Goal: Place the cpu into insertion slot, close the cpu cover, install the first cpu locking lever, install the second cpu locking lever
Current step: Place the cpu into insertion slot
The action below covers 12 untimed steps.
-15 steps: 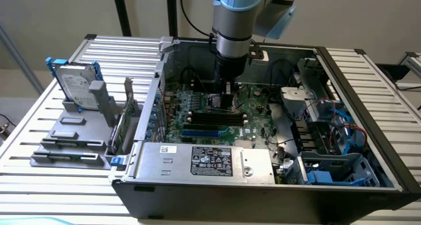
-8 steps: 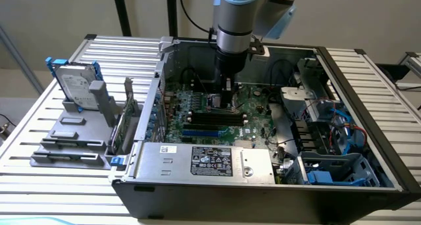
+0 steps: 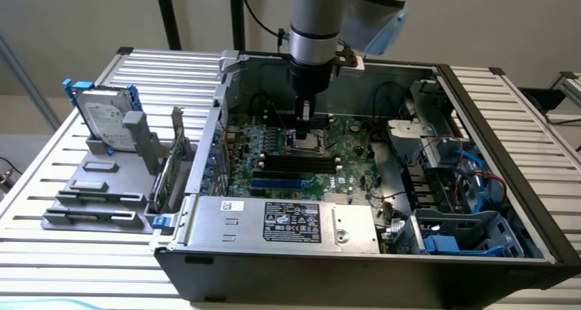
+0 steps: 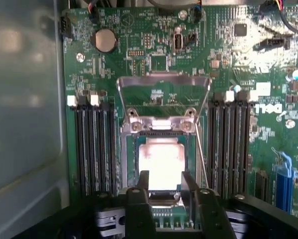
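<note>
— Slatted metal table, an open computer case on it. Why is the cpu cover swung back, upper centre of the wrist view?
— To leave the insertion slot clear, I'd judge. The cpu lies flat inside its grey rim, centre frame.
— And the pincer?
— Bottom centre, low over the cpu's lower edge, close enough to be touching it. Whether it grips the chip or is free of it, I cannot tell.
</note>
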Tool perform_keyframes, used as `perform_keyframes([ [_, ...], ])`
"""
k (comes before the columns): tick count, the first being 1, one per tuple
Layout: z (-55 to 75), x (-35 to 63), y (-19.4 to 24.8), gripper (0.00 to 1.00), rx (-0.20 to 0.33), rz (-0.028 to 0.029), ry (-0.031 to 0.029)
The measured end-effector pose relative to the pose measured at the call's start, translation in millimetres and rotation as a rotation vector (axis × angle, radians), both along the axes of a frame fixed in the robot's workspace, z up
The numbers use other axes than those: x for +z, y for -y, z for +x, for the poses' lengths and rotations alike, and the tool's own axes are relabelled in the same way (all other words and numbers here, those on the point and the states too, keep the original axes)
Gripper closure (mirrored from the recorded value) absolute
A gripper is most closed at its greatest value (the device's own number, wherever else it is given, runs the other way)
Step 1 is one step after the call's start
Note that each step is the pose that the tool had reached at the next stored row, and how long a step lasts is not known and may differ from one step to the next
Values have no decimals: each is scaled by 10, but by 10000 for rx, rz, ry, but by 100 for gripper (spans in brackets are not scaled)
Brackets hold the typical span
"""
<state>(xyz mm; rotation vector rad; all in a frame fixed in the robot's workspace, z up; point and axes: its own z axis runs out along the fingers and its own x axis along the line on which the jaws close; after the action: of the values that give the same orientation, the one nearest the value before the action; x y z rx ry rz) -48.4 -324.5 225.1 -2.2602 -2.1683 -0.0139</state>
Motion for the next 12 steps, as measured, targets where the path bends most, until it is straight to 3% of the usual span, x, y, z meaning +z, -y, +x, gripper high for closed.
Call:
perform_keyframes([
  [6, -270, 16, 26, 82, 1, 2, -2],
  [8, -293, 16, 29, 89, 0, 3, 0],
  [12, -293, 16, 29, 89, 1, 3, 0],
])
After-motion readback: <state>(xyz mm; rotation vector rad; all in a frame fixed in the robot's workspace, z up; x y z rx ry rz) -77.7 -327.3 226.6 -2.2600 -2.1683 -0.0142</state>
